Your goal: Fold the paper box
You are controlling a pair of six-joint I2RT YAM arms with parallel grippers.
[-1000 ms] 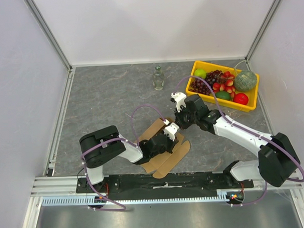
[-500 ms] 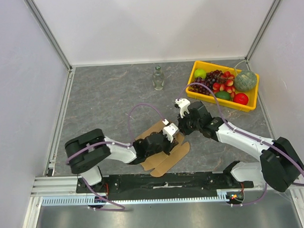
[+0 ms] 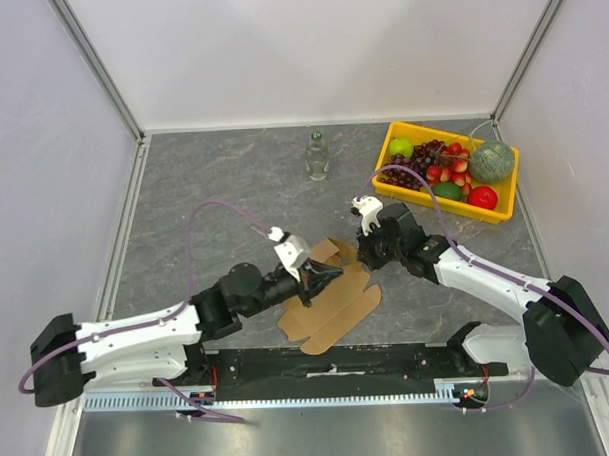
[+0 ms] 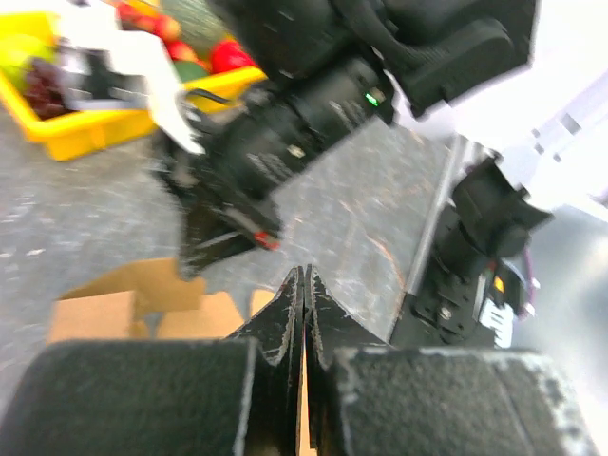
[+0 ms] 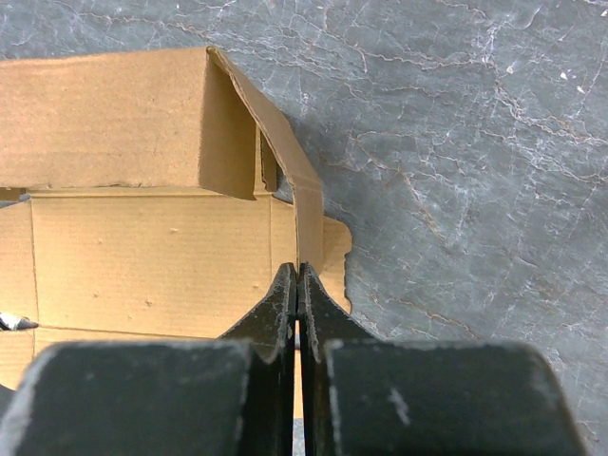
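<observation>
Top view: left gripper (image 3: 308, 288) has swung left, shut, over box (image 3: 337, 312). Right gripper (image 3: 364, 258) pinches a raised flap (image 5: 285, 161). Folding looks barely begun.

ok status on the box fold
both tools shut. right tool pinching a raised paper box flap, left tool over it. bottle, fruit tray clear.

White links (image 3: 138, 339), black joints (image 3: 237, 288); looping purple cables (image 3: 214, 204); black, rough-surfaced tool fingers (image 5: 271, 313).
</observation>
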